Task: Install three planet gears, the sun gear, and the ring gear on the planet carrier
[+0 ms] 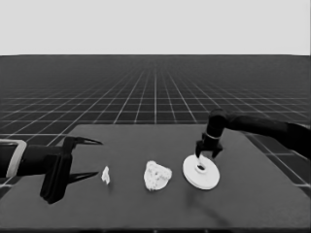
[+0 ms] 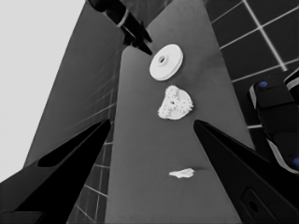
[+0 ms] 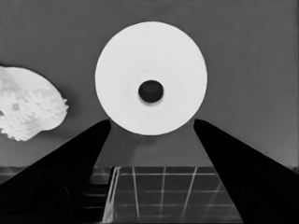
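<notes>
Nearest to the head camera, the table (image 1: pixel 146 213) carries three white items in a row. Toward the left end lies the thin white piece (image 1: pixel 105 175), alone, just beyond the tips of the left gripper (image 1: pixel 90 158), which is parked over that end of the table with its fingers spread apart and nothing between them. At the middle sits the smaller round part (image 1: pixel 157 175) with toothed gears (image 2: pixel 174 106) seated on top of it, their knobbly edges overlapping its rim; how many gears are seated cannot be told for certain. Just beside it to the right, apart from it, the larger round part (image 1: pixel 201 171) lies flat on the table, its dark central hole facing up. Farther back, the right gripper (image 1: pixel 209 154) hangs over the far rim of that larger round part, fingers pointing down and parted; the right wrist view shows the disc (image 3: pixel 151 77) beyond the fingertips, not clamped.
</notes>
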You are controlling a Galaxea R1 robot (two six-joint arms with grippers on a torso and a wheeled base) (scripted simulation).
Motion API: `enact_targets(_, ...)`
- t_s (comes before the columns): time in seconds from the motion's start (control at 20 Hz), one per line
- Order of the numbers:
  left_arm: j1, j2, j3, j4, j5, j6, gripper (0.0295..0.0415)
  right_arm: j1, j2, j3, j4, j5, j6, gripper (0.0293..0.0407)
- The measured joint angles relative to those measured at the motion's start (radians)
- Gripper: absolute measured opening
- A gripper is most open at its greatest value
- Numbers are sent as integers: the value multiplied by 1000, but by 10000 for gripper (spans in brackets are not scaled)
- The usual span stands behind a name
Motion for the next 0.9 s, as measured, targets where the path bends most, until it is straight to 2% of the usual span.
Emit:
enact_targets(0.1,0,0,0,0,0,0,385,-130,26,-60,-107,74,-21,385)
enact_targets(0.15,0,0,0,0,0,0,385,-160,36,-84,-128,92,-30,385)
enact_targets(0.5,0,0,0,0,0,0,385,-196,52,-121,-155,118,-44,385)
enact_targets(0.55,0,0,0,0,0,0,385,-196,52,-122,-155,118,-44,349)
enact_targets(0.9,0,0,0,0,0,0,385,-196,53,-122,-155,118,-44,348)
